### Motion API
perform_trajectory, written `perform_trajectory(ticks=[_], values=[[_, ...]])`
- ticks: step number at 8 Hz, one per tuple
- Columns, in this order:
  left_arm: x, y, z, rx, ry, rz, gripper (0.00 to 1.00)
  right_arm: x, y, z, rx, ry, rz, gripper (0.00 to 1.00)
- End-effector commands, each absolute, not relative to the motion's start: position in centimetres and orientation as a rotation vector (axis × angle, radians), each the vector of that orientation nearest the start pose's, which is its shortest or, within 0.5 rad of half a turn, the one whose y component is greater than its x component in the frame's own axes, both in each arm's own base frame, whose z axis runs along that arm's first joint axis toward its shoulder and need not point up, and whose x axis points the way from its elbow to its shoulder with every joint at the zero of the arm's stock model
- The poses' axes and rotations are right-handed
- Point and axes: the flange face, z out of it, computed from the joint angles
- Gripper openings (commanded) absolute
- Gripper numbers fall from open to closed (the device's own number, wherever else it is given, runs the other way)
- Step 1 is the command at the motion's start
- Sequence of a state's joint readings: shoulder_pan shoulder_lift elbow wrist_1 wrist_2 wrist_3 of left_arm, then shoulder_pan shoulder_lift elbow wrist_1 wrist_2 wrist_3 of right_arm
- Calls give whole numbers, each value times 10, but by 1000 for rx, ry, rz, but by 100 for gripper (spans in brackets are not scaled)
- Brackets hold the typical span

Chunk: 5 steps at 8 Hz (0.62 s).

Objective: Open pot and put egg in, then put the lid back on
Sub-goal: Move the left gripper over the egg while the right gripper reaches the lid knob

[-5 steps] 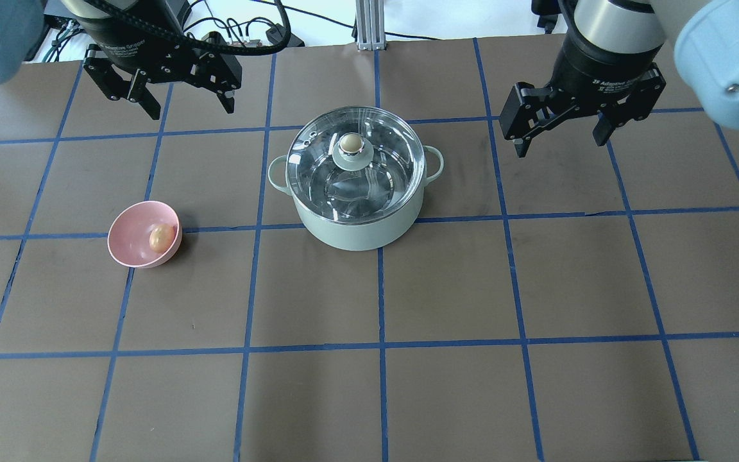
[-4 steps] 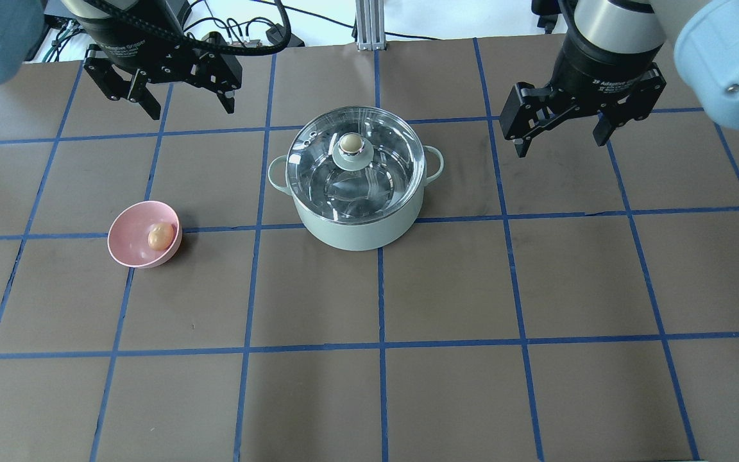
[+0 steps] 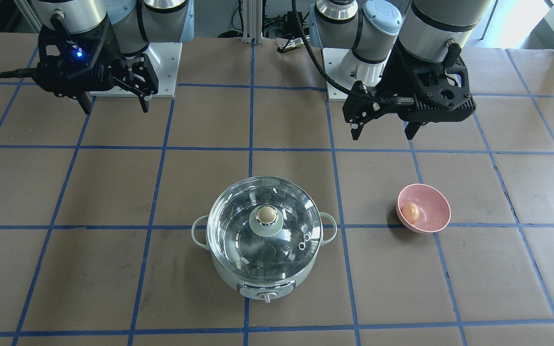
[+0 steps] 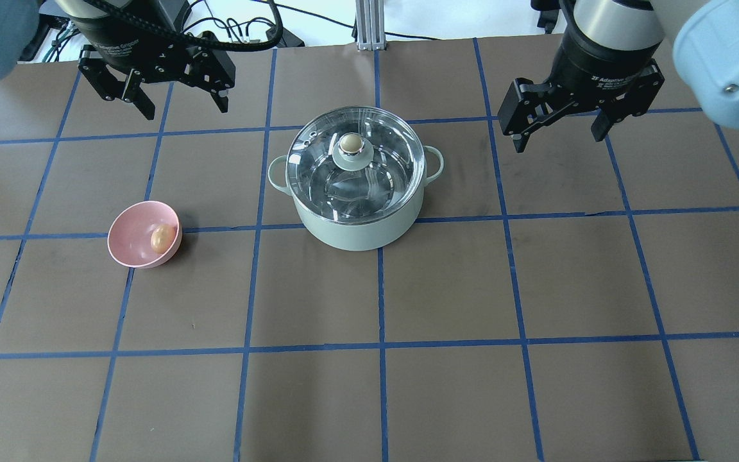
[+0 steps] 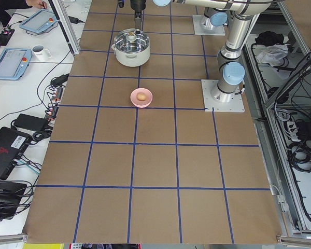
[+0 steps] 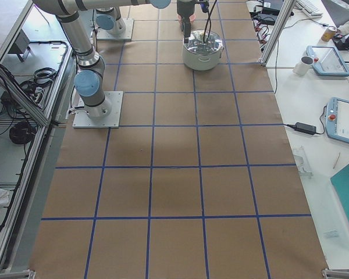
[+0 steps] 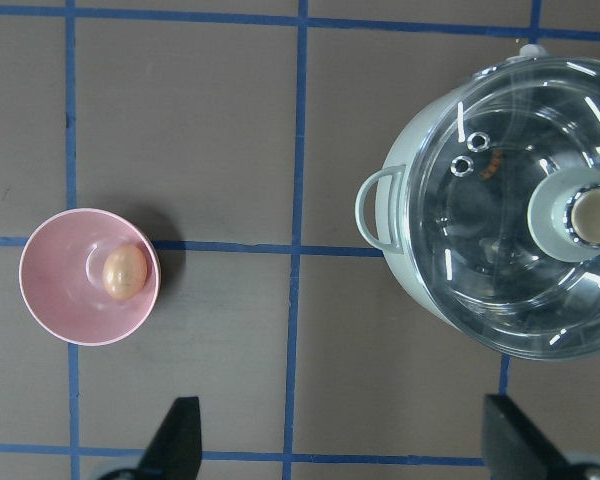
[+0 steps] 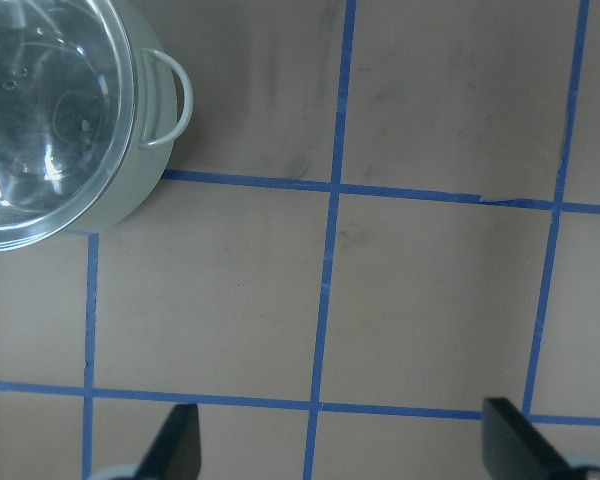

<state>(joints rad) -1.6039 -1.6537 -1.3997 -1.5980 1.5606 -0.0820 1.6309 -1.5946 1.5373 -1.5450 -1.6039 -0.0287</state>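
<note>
Tabletop (image 4: 446, 289) holds one pot (image 4: 356, 235), one lid (image 4: 373, 186), one egg (image 4: 161, 238), one bowl (image 4: 126, 247); two end effectors (image 4: 185, 112) (image 4: 559, 142) gape.

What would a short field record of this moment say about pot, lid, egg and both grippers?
pale mint-green round electric pot: on the brown gridded table, closed
clear domed glass lid: seated on the pot
small tan-brown oval egg: inside the small pink bowl, apart from the pot
left gripper: open, empty, clear of the bowl
right gripper: open, empty, clear of the pot
</note>
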Motion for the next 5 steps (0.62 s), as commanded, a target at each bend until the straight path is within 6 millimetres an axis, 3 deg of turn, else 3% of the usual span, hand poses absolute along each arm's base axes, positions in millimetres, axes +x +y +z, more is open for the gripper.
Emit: perform_trajectory(ticks=[1, 3, 5], values=[[-88, -552, 486, -119, 3151, 25, 100, 169, -504, 505, -45, 3162, -141, 100], [-28, -555, 434, -107, 3161, 155, 100, 218, -522, 490, -3, 3154, -139, 100], [5, -557, 380, 13, 3178, 223, 100, 259, -548, 465, 3, 3130, -215, 100]])
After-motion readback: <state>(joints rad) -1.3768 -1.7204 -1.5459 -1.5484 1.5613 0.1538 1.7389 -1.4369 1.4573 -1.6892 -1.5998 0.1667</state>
